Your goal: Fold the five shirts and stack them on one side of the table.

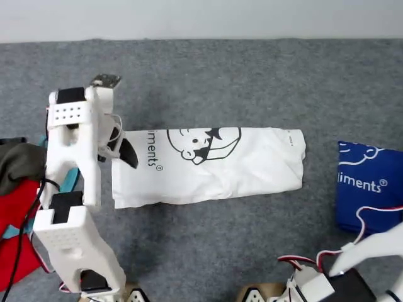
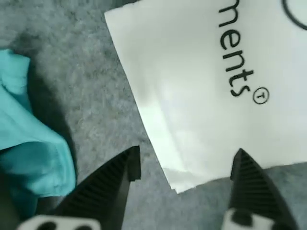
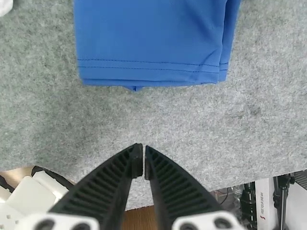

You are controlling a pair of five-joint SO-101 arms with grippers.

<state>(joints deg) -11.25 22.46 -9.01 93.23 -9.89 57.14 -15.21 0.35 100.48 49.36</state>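
While the left arm (image 1: 72, 157) stretches up the frame's left side, gripper (image 2: 186, 160) wide open at its left edge, holding nothing, the white shirt (image 1: 208, 167) lies mid-frame, long axis left-right. Blue shirt (image 1: 368, 185) far right; right gripper (image 3: 144, 155) closed, empty.

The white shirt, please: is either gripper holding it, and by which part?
Nothing held: left gripper open at a corner of the white shirt; right gripper shut, empty.

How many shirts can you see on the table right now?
5. White shirt mid-table; blue shirt folded at the right edge; red shirt, dark shirt and teal shirt heaped at the left edge, partly behind the left arm, so another could be hidden there.
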